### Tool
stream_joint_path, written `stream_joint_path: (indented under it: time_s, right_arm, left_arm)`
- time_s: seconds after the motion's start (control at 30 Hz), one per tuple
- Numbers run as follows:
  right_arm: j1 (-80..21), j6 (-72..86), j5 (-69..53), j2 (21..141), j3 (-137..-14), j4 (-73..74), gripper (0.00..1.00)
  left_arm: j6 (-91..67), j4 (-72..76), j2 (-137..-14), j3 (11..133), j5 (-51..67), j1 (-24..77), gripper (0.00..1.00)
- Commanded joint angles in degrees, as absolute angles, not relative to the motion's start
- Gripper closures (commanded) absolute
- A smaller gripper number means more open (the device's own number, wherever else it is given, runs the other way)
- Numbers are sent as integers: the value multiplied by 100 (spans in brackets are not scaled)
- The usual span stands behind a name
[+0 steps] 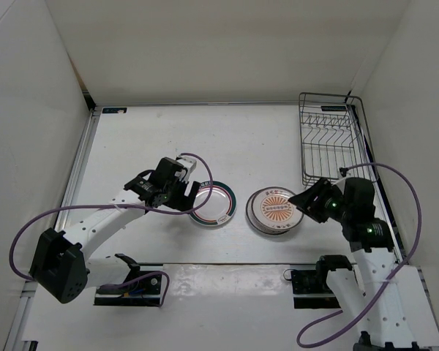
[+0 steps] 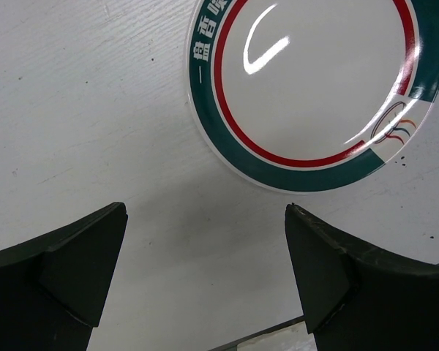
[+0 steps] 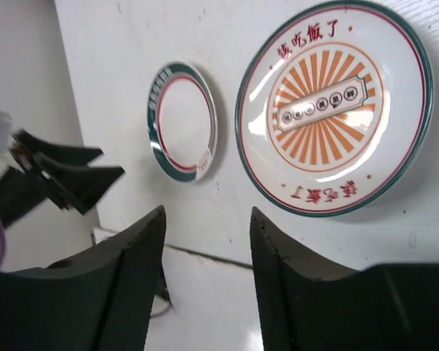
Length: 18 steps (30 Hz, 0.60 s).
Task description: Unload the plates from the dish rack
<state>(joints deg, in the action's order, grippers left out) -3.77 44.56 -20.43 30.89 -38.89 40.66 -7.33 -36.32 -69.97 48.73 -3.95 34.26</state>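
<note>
Top external view: the rectangular black wire dish rack [image 1: 303, 139] stands at the far right corner of the white table [image 1: 168, 139], and no plate shows among its upright tines. The small round white plate with dark green and pink rim rings [image 1: 214, 204] lies flat near the table's middle. Just beside it, to the right, lies the white plate with the orange sunburst centre [image 1: 276, 210]. Its thick edge suggests a second plate beneath it, though I cannot confirm that. The left gripper [image 1: 186, 196] hovers at the ringed plate's left edge. In the left wrist view its jaws are spread wide with only bare table between them, and the plate [image 2: 314, 80] lies ahead. The right gripper [image 1: 307, 201] hangs at the sunburst plate's right rim. In the right wrist view its fingers [image 3: 132, 256] are parted around nothing, and the sunburst plate [image 3: 329, 110] lies beyond them. The unloading looks essentially finished, so the step in hand is probably backing away. To do that well, each arm should lift straight up before swinging back, with its jaws held apart. That way no fingertip catches a rim and slides one plate into the other.
</note>
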Motion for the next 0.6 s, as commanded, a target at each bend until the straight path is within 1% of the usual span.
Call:
stream_joint_path:
  time_s: [0.0, 0.13, 0.17, 0.2, 0.23, 0.27, 0.37, 0.4, 0.43, 0.47, 0.5, 0.53, 0.57]
  right_arm:
    - [-404, 3595, -2794, 3480, -4096, 5149, 48]
    - [-378, 3489, -2839, 3042, -3938, 5405, 48]
    - [-378, 3463, -2856, 2998, -3990, 5440, 51]
    - [-369, 3454, -2891, 2962, -4060, 5458, 59]
    - [-378, 3419, -2944, 2962, -4182, 5493, 63]
    - [-378, 3332, -2953, 3032, -4253, 5563, 65]
    - [-361, 2719, -2813, 3620, -4892, 6202, 65]
    - [-378, 2629, -2221, 3717, -5000, 6684, 65]
    - [-378, 2541, -2015, 3935, -5114, 6880, 65]
    - [-378, 2401, -1839, 3894, -5289, 7091, 65]
    - [-378, 2365, -1297, 3833, -5308, 7162, 65]
    - [-369, 2503, -1101, 3475, -5309, 7154, 63]
    - [-395, 2557, -916, 3359, -5343, 7163, 62]
  left_arm:
    - [-694, -3718, -6926, 5089, -457, 3445, 0]
    - [-633, -3735, -6847, 5089, -623, 3437, 0]
    - [-607, -3753, -6864, 5080, -737, 3437, 0]
    - [-589, -3744, -6856, 5080, -834, 3445, 0]
    - [-545, -3762, -6838, 5071, -870, 3437, 0]
    - [-528, -3762, -6829, 5071, -905, 3445, 0]
    - [-466, -3709, -6786, 5045, -1037, 3437, 0]
    - [-466, -3683, -6768, 4993, -1063, 3437, 0]
    - [-448, -3570, -6654, 4957, -1072, 3437, 0]
    - [-440, -3525, -6610, 4940, -1081, 3445, 0]
    - [-431, -3481, -6548, 4818, -1081, 3437, 0]
    - [-422, -3350, -6304, 4764, -1081, 3445, 0]
    - [-396, -3227, -6223, 4659, -1072, 3437, 0]
